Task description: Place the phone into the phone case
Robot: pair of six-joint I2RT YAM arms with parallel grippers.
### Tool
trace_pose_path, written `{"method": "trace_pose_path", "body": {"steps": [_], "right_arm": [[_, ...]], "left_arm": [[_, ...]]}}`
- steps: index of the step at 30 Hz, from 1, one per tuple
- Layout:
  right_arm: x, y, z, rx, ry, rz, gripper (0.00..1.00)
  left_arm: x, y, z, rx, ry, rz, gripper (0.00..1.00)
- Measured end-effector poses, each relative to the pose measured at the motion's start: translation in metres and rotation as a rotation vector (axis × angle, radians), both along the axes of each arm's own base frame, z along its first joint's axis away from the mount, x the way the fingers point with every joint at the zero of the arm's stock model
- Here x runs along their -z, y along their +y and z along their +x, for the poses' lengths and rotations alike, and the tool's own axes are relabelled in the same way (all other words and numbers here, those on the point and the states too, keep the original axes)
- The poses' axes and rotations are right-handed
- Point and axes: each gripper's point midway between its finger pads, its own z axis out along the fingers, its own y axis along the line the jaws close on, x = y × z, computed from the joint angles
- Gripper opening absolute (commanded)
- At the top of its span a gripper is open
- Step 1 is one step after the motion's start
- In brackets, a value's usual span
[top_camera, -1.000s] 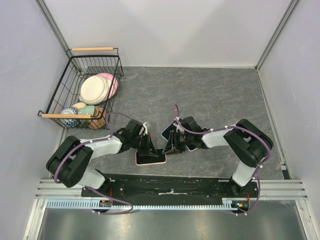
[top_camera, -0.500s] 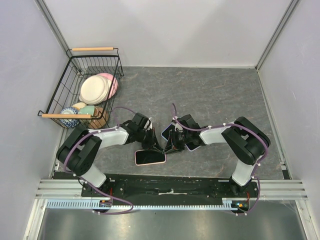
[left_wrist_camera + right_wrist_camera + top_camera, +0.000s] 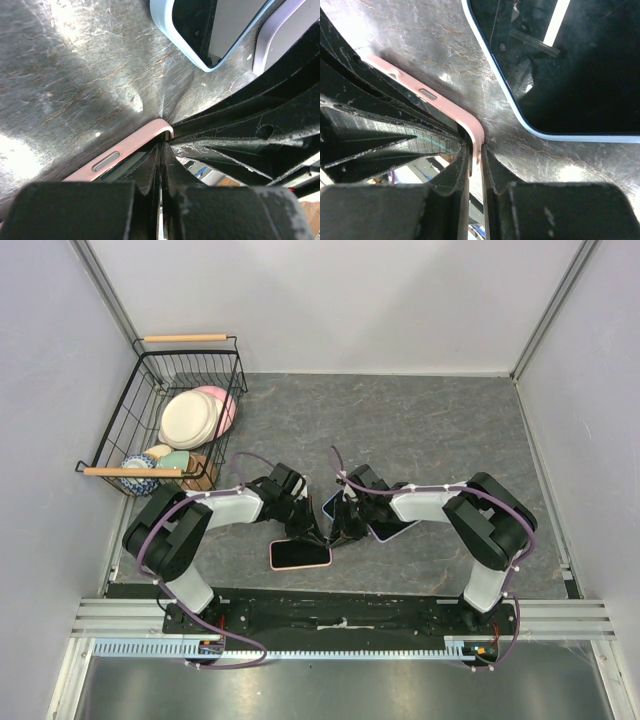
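Observation:
A pink phone case [image 3: 300, 554] lies flat near the table's front edge with a dark-screened phone [image 3: 299, 555] inside it. My left gripper [image 3: 313, 536] is shut, its tips pressed at the case's far right corner [image 3: 165, 131] over the screen. My right gripper [image 3: 337, 537] comes from the right and is shut on the rim of that same corner [image 3: 475, 134]. The two grippers' fingers almost touch each other.
A light-blue-rimmed phone [image 3: 334, 503] lies just behind the grippers, also in the wrist views [image 3: 200, 35] [image 3: 560, 75]. A lilac case [image 3: 398, 530] lies right of it. A black wire basket [image 3: 130, 430] with plates and bowls stands at the far left.
My left gripper has slid right along the pink case's far edge to its right corner. My right gripper has closed on that corner. The case has hardly moved.

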Motion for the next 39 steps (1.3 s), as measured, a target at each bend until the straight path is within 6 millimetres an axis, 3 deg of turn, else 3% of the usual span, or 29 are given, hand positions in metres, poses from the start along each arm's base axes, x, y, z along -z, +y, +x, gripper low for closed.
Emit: {"method": "trace_pose_path", "body": {"steps": [7,13,18,21,24,26,29,35,39], "right_arm": [[0.000,0.002,0.000,-0.029,-0.061,-0.153,0.15],[-0.006,0.003,0.001,-0.071,-0.220,-0.295,0.17],[-0.014,0.004,0.001,-0.097,-0.348,-0.349,0.21],[-0.017,0.004,0.002,-0.103,-0.391,-0.356,0.23],[-0.027,0.002,0.004,-0.093,-0.422,-0.342,0.24],[-0.043,0.005,0.006,-0.080,-0.450,-0.308,0.25],[-0.078,0.010,0.010,-0.050,-0.508,-0.231,0.27],[-0.159,0.012,0.011,0.025,-0.631,-0.041,0.42],[-0.206,0.006,0.008,0.074,-0.707,0.077,0.62]], "left_arm": [[0.000,0.000,-0.001,0.003,0.018,0.018,0.02],[-0.003,0.001,0.000,0.023,-0.014,0.044,0.02],[-0.008,0.005,0.008,0.034,-0.132,0.101,0.10],[-0.022,0.013,0.018,0.015,-0.231,0.134,0.17],[-0.054,0.019,0.029,-0.016,-0.359,0.119,0.29],[-0.081,0.022,0.036,-0.042,-0.455,0.094,0.47],[-0.118,0.029,0.039,-0.075,-0.578,0.054,0.62],[-0.170,0.052,0.031,-0.144,-0.757,-0.008,0.74],[-0.200,0.067,0.020,-0.182,-0.864,-0.060,0.81]]}}
